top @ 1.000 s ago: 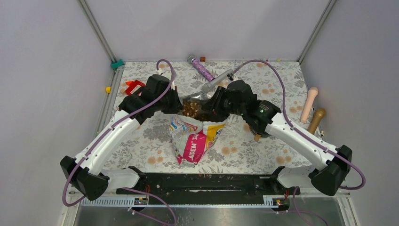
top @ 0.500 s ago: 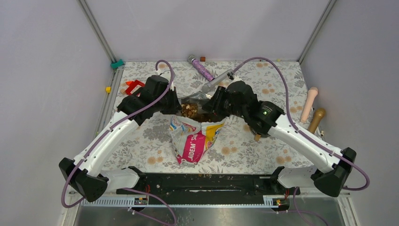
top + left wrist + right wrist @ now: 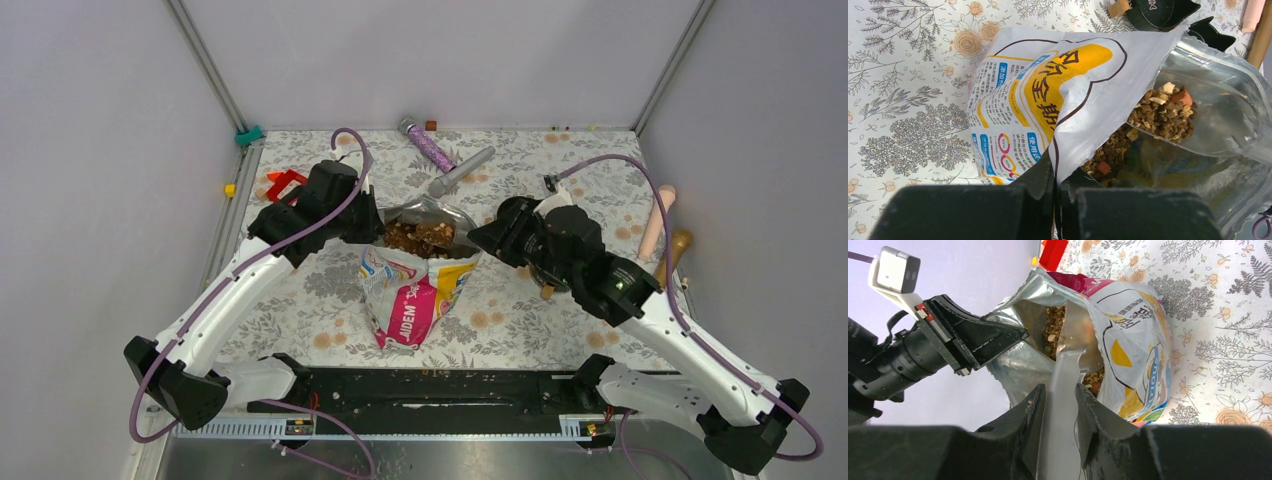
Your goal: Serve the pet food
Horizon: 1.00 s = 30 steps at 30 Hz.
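Pet food point(image 3: 420, 236): brown & orange-tan kibble, heaped in the open mouth of a printed, foil-lined bag point(image 3: 410, 300). Bag lies approx mid-surface point(image 3: 510, 322), mouth twd the far side.

Left gripper point(image 3: 1056, 172) is at the mouth's left rim. Wrist view shows the jaws closed tight on the bag's white edge, pinching it w/ no gap visible. Kibble sits just past those fingertips, inside the rim & slightly to their right.

Right gripper point(image 3: 1060, 390) comes in from the right side. Jaws are closed down on the flat handle of a clear scoop point(image 3: 1071, 332), so handle fills the space btwn the fingers. Scoop's bowl end is inside the bag mouth, in among the kibble. Left wrist view shows a small load of pellets resting on the scoop, w/ more loose kibble lower down in the bag. So the food is straight ahead of the right gripper, at the far end of the scoop, not touching the fingers.

Elsewhere:
- Black dish point(image 3: 1158, 9) w/ ear-like points right of the bag, partly hidden by the right gripper.
- Red clip point(image 3: 283, 183) far left.
- Purple glitter tube point(image 3: 430, 148) & grey tube point(image 3: 462, 170) near the far edge.
- Pink rod point(image 3: 657, 215) & tan rod point(image 3: 672, 255) at the right edge.
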Available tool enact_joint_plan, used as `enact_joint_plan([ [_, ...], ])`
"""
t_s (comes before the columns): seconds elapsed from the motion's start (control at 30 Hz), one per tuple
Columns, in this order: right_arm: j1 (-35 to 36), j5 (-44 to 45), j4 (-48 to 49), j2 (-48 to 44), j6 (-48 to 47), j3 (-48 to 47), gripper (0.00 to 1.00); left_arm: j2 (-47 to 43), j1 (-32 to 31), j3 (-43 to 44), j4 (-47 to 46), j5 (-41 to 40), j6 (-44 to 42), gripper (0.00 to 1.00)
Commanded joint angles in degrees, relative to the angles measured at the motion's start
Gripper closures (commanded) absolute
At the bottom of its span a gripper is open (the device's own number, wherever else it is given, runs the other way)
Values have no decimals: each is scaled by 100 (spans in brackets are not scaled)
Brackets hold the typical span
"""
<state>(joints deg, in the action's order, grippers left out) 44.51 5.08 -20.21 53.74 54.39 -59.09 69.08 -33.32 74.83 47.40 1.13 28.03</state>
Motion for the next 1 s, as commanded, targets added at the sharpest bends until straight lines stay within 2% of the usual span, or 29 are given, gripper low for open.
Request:
enact_joint_plan([
  [0.0,-65,272,435,-398,291,239,100,-210,-29,59,-231,177,-26,100],
  [0.3,-66,436,1150,-1262,882,1188,100,-203,-26,62,-234,257,-18,100],
  [0.6,-73,300,1787,-1541,1415,1731,100,-184,-34,60,-233,298,-11,100],
  [0.77,-67,339,2452,-1750,2007,2312,100,-193,-30,61,-239,318,-20,100],
  [0.97,-74,406,2784,-2091,2525,2749,100,-199,-28,58,-237,324,-22,100],
])
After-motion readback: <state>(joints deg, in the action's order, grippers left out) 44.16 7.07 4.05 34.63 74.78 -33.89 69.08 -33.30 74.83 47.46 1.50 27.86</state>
